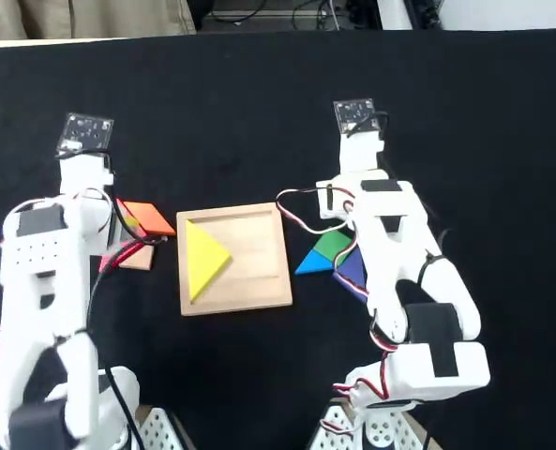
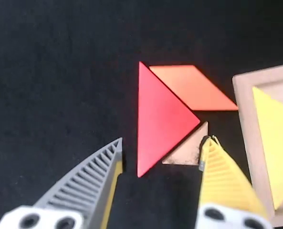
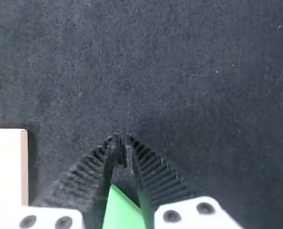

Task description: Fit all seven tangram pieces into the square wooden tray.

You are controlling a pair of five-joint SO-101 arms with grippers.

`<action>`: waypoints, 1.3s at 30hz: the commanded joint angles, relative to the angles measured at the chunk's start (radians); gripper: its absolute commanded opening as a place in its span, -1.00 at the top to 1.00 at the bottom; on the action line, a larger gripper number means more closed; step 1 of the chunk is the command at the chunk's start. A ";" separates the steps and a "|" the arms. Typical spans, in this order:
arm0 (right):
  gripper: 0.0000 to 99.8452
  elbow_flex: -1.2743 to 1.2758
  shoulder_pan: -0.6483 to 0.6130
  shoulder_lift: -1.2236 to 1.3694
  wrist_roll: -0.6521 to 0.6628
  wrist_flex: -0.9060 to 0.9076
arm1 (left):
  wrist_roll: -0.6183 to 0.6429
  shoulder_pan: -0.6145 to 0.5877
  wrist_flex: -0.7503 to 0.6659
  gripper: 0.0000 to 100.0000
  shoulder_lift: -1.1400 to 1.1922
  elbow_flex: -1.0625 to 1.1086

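Note:
The square wooden tray (image 1: 259, 291) sits mid-table and holds a yellow triangle (image 1: 202, 258) at its left side. Left of it lie an orange parallelogram (image 2: 191, 86), a red triangle (image 2: 158, 119) and a small tan triangle (image 2: 189, 151), all touching. My left gripper (image 2: 163, 142) hangs open above them, one finger (image 2: 108, 164) outside the red triangle, the other finger (image 2: 217, 162) at the tan one. Right of the tray lie green (image 1: 334, 242), blue (image 1: 315, 262) and purple (image 1: 351, 272) pieces. My right gripper (image 3: 118, 143) is shut over the black cloth, with the green piece (image 3: 122, 210) beneath its base.
Black cloth covers the whole table, with open room beyond the tray and at both outer sides. The tray's corner (image 3: 7, 167) lies close beside my right gripper. Both arm bases stand at the near edge.

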 commanded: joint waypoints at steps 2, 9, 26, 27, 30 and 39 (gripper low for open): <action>0.98 -0.005 0.011 -0.050 0.000 -0.015 | 0.075 -0.008 -0.041 0.43 0.097 -0.050; 0.98 -0.005 0.009 -0.050 0.000 -0.015 | 0.060 -0.013 -0.146 0.37 0.183 -0.053; 0.98 -0.007 0.009 -0.050 0.000 -0.017 | 0.041 -0.010 -0.238 0.37 0.517 -0.194; 0.98 -0.007 0.009 -0.050 0.000 -0.017 | 0.041 -0.010 -0.238 0.37 0.517 -0.194; 0.98 -0.008 0.009 -0.050 0.000 -0.017 | 0.037 -0.010 -0.221 0.37 0.517 -0.194; 0.97 0.001 0.009 -0.050 0.000 -0.043 | -0.037 -0.008 -0.026 0.36 0.526 -0.335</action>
